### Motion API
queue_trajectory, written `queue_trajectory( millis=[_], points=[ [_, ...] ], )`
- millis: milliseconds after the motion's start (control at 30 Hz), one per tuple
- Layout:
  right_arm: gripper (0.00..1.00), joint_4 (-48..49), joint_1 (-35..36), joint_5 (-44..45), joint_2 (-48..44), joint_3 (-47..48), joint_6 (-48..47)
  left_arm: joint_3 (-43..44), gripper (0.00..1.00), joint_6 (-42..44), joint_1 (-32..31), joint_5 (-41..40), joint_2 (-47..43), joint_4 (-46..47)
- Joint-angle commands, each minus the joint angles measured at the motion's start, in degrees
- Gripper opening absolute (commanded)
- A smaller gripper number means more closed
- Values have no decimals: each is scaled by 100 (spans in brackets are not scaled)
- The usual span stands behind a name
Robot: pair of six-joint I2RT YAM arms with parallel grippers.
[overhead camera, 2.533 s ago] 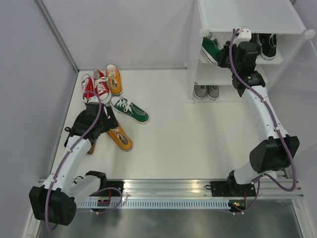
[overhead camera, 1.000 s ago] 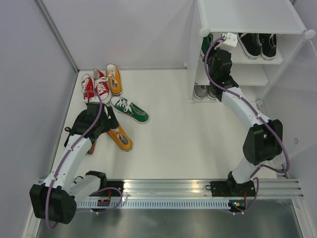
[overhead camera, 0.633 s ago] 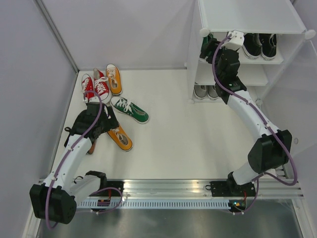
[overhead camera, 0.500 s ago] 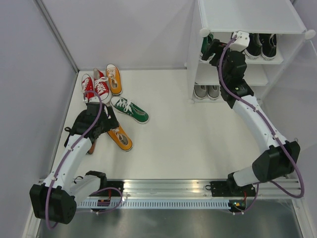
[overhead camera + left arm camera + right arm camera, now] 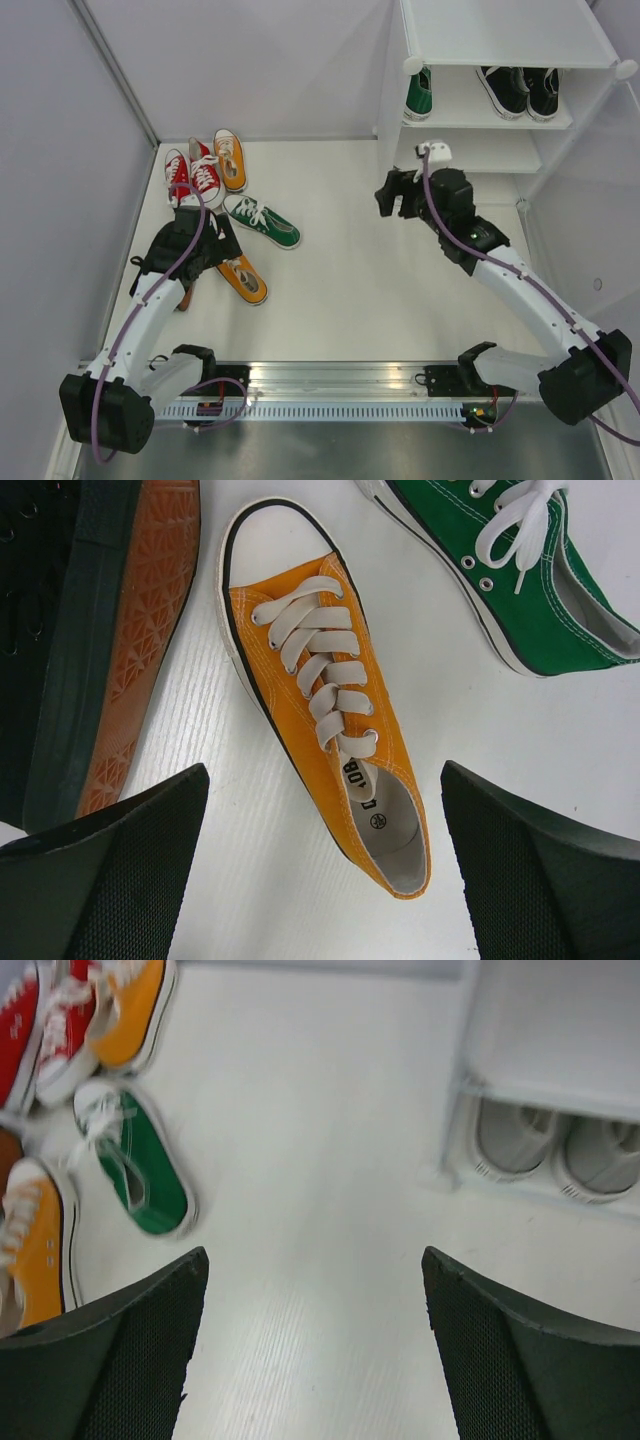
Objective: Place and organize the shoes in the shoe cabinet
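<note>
My left gripper (image 5: 218, 252) hangs open over an orange shoe (image 5: 243, 278); in the left wrist view that orange shoe (image 5: 325, 710) lies flat with its heel between the open fingers (image 5: 120, 870). A green shoe (image 5: 262, 221) lies beside it, and two red shoes (image 5: 192, 173) and another orange shoe (image 5: 230, 158) sit further back. My right gripper (image 5: 390, 197) is open and holds nothing, above the floor in front of the shoe cabinet (image 5: 500, 30). A green shoe (image 5: 418, 93) and two black shoes (image 5: 520, 88) stand on an upper shelf. Grey shoes (image 5: 550, 1145) sit on the bottom tier.
A black shoe (image 5: 100, 630) lies on its side with its brown sole showing, just left of the orange shoe and under my left arm. Grey walls close in the floor on the left and at the back. The cabinet's corner post (image 5: 455, 1110) stands near my right gripper.
My right gripper opened and left the green shoe on the upper shelf, then drew back out of the cabinet and down to the left over the floor. The left arm stayed still.
</note>
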Motion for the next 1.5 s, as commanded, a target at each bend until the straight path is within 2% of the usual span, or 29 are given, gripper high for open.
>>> queue_trajectory(
  millis=[0, 133, 267, 600, 700, 900, 967, 1233, 1367, 1467],
  points=[
    [91, -174, 482, -227, 104, -470, -147, -2, 100, 155, 31, 78, -101, 100],
    [90, 64, 1088, -174, 455, -569, -331, -11, 100, 155, 31, -1, -109, 108],
    [89, 318, 1449, -367, 1262, -271, -560, -11, 100, 146, 31, -89, -92, 108],
    [81, 530, 2160, -640, 3610, 1653, -1245, -38, 100, 84, 31, -230, -241, 100],
    [75, 486, 2354, -780, 4164, 2189, -1447, -38, 100, 76, 31, -221, -250, 100],
    [52, 416, 2548, -1097, 5017, 2981, -1781, -29, 100, 84, 31, -150, -267, 108],
    [51, 337, 2565, -1124, 5376, 3191, -1834, -29, 100, 76, 31, -150, -276, 108],
    [52, 134, 2574, -570, 6011, 3676, -2071, -38, 100, 84, 31, -142, -276, 108],
    [53, 47, 2609, -798, 5739, 3606, -2054, -29, 100, 84, 31, -124, -302, 100],
    [54, 20, 2723, -615, 5379, 3570, -2168, -29, 100, 76, 31, -141, -320, 108]
  ],
)
